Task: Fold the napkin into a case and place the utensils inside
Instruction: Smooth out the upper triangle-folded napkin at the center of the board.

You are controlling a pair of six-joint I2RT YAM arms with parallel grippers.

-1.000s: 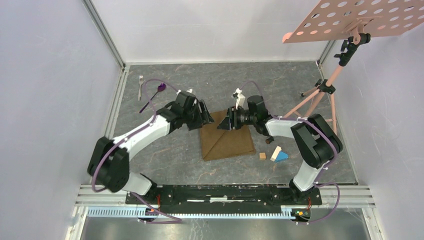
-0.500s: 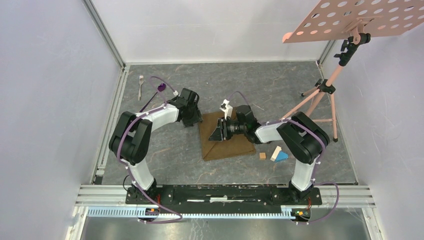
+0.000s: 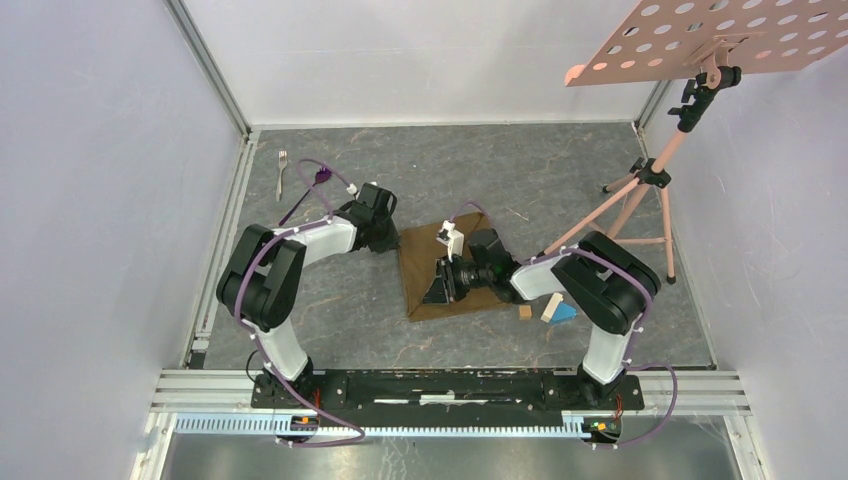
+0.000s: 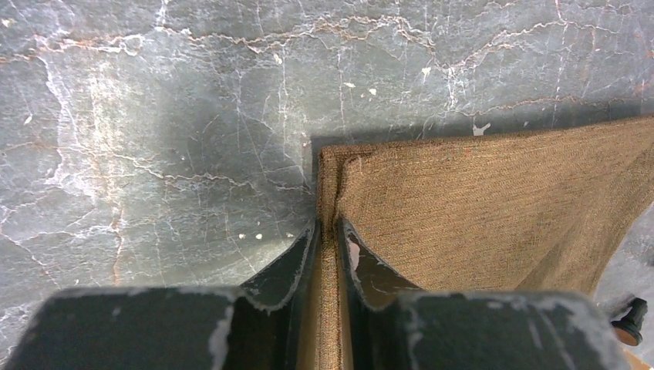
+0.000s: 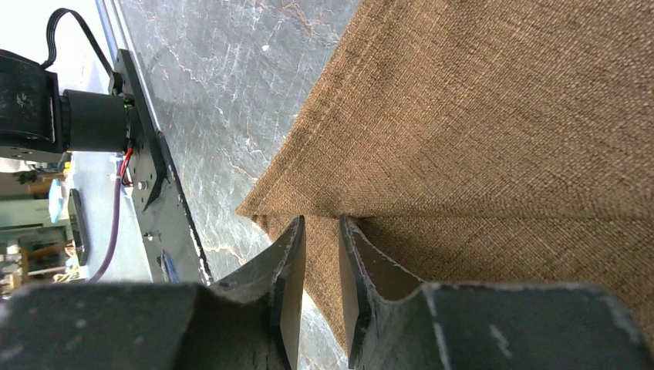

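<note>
At the napkin's [image 3: 420, 265] far-left corner, the left pincer [image 4: 328, 231] is pressed together on a doubled edge of the brown cloth, and a strip of it runs back between the jaws. Nearer the napkin's front edge, the right pincer [image 5: 320, 227] has its jaws a sliver apart right at a folded edge. I cannot tell whether any cloth is caught there. The napkin lies flat on the surface [image 3: 560, 190] and is not yet a narrow case. The fork [image 3: 282, 165] and spoon [image 3: 320, 177] lie well beyond its far-left corner, untouched.

The step looks like a two-handed fold. To my eye it will go best if the right pincer has a sure bite before either arm pulls. Both ends should then rise only just clear of the cloth beneath and travel together, with the edge between them kept taut. If one side leads, the fold will likely skew and the pouch will come out crooked.
</note>
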